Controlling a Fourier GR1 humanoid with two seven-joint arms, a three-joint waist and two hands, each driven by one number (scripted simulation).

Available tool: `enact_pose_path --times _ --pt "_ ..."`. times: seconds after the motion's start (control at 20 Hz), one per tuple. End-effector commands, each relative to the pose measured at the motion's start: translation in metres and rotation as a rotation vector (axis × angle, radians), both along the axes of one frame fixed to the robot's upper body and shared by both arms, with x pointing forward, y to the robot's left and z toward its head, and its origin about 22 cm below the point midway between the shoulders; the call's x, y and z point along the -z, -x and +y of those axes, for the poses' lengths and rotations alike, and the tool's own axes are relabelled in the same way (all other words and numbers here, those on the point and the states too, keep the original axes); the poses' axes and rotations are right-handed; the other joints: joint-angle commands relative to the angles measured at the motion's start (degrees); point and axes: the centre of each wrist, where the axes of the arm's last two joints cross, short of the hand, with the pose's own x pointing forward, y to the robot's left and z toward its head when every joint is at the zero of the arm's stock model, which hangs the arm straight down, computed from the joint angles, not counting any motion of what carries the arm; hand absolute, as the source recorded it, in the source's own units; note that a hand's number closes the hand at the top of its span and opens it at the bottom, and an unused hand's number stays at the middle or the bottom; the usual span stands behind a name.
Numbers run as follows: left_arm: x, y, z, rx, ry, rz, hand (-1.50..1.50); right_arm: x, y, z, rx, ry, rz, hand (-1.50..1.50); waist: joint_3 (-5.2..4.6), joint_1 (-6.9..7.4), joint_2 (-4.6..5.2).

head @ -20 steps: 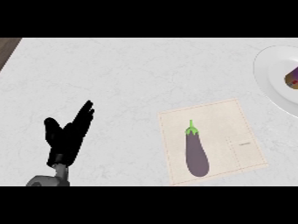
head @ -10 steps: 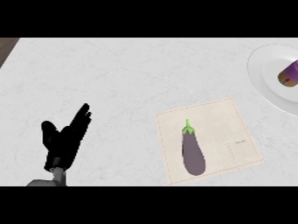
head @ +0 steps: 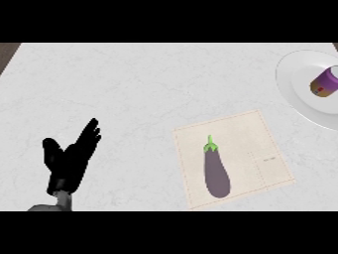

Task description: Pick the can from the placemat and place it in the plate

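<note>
**Can lies in the plate, my left hand rests open**

My left hand (head: 70, 159) shows at the lower left of the head view, over the pale marbled bench (head: 128, 89). Its fingers are straight and spread, pointing up and a little to the right, with the thumb out to the left. It holds nothing and touches none of the things on the bench. A short piece of my grey forearm shows below it at the view's lower edge. My right hand does not show.

The can (head: 330, 81) is in the white plate (head: 297, 99) at the upper right, a plate partly cut by the view's right edge. It is purple with a pale lid and a dark band near its lower end, and it lies tilted, lid toward the upper right.

The beige placemat (head: 263, 144) lies on the bench below and left of the plate, turned slightly askew. On it rests a dark purple eggplant (head: 216, 173), lengthwise, green stem pointing up. The placemat is well apart from my left hand, and its upper right corner comes near the plate's rim.
</note>
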Motion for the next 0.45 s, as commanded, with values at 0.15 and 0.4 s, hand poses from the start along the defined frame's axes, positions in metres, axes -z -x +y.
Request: enact_pose_path --times 0.15,0.4 --pt "0.006 0.003 0.003 -0.022 0.003 0.036 0.0 0.018 0.019 0.001 -0.013 0.049 0.043 -1.5 -0.3 -0.51 -0.06" --pt "0.003 -0.004 -0.006 -0.015 -0.001 0.039 0.0 0.019 0.013 0.005 -0.017 0.032 0.072 -1.5 -0.34 -0.72 -0.11"
